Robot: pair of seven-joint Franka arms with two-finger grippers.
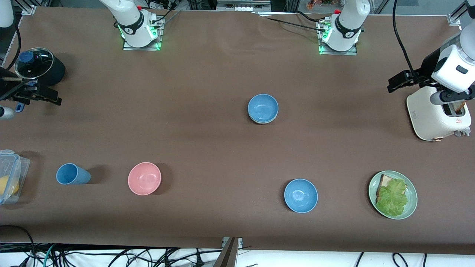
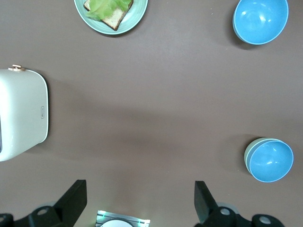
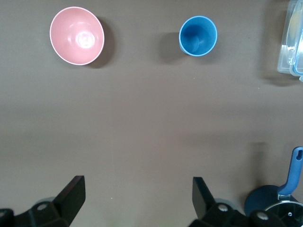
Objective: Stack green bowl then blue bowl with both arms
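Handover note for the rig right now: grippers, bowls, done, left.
Left gripper: open, empty, up beside the toaster at the left arm's end of the table. Waiting.
Right gripper: open, empty, by the lidded pot at the right arm's end. Waiting.
Blue bowl: mid-table, sitting inside the green bowl, whose pale rim shows under it in the left wrist view.
Second blue bowl: alone, nearer the front camera, beside the green plate.
Pink bowl and blue cup: standing apart.
Done: the green-then-blue stack looks complete.
Left: nothing obvious; confirm the stack sits level.
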